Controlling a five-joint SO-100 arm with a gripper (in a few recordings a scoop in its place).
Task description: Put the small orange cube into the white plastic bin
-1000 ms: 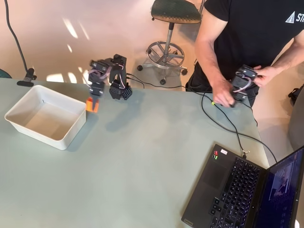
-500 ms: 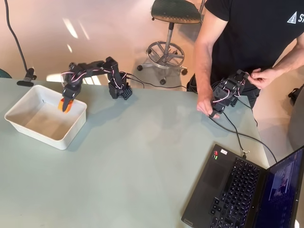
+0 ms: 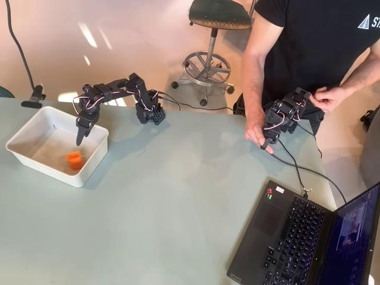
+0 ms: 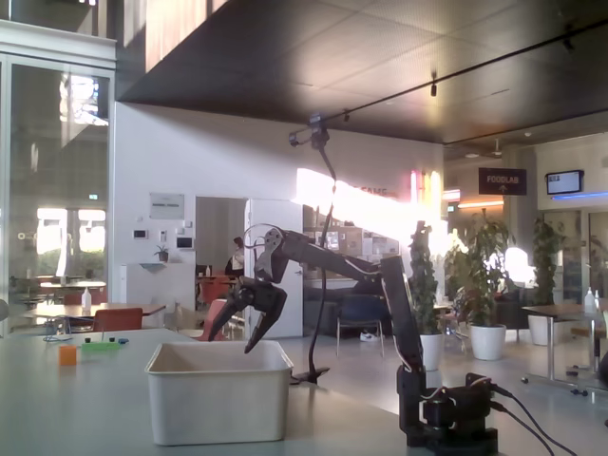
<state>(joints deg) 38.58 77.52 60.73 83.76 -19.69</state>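
Found small orange cube (image 3: 73, 159) lying loose on the floor of white plastic bin (image 3: 27, 129), near its right wall in overhead view. Observed gripper (image 4: 231, 334) poised above bin (image 4: 217, 410), fingers spread apart and empty.

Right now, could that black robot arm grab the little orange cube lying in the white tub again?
Probably yes. The gripper hangs open above the white plastic bin, and the small orange cube lies on the bin's floor just below it. The bin has no lid and nothing lies between them.
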